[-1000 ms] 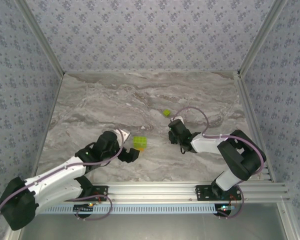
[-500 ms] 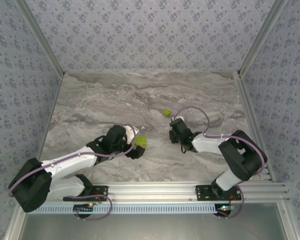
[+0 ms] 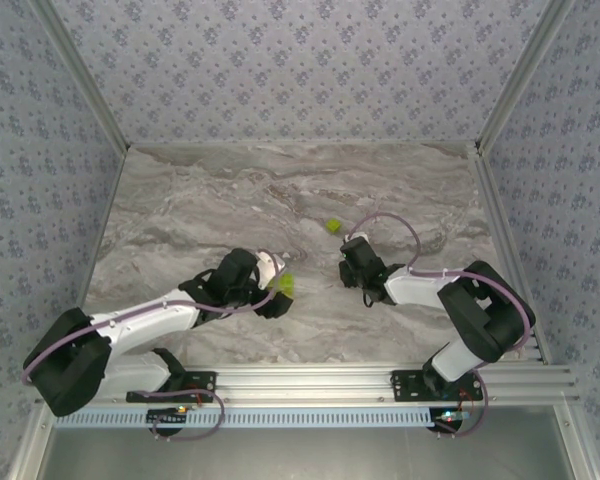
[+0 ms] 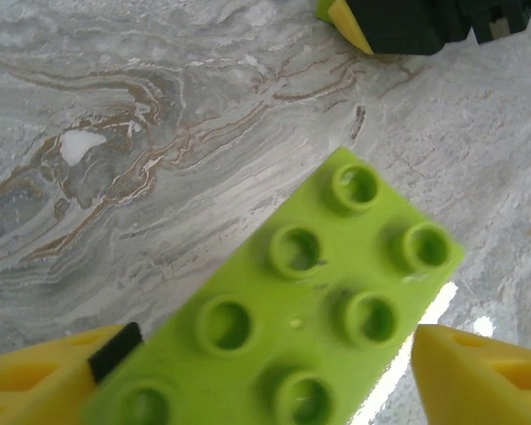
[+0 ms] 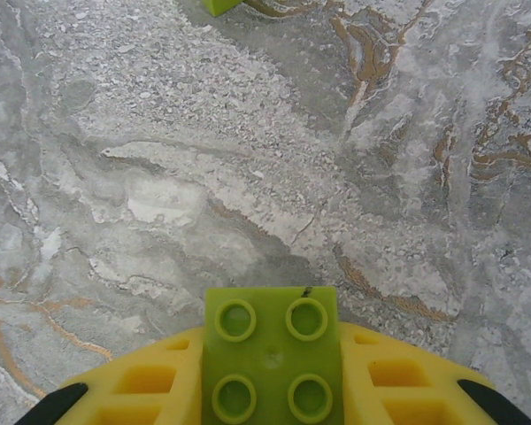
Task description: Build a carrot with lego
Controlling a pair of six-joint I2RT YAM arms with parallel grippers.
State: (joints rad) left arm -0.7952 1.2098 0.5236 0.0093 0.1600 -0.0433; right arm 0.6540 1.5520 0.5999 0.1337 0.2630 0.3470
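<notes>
The big green brick [image 4: 310,319] lies flat on the gray marble table [image 3: 200,210], studs up, near the middle of it. Everything else here is told from that brick.

The left gripper [image 3: 278,294] is right at the big green brick. Its yellow fingers [image 4: 35,385] stand apart, one on each side of the brick. One finger looks pressed against the brick's long side. On the other side a thin shiny strip of table shows between brick and finger, so the jaws are not squeezed on it.

The right gripper [image 3: 350,258] is to the right of the big green brick, near it but not touching. It is closed tight on a small green brick [image 5: 272,359], a square one with four studs. That little brick sits between the yellow fingers with its studs facing the camera, and it pokes out past the fingertips.

One more piece, a loose green brick [image 3: 333,226], lies on the table by itself. It is farther back than the big green brick and off to its right, just past the right gripper's tip. Nothing touches it.
</notes>
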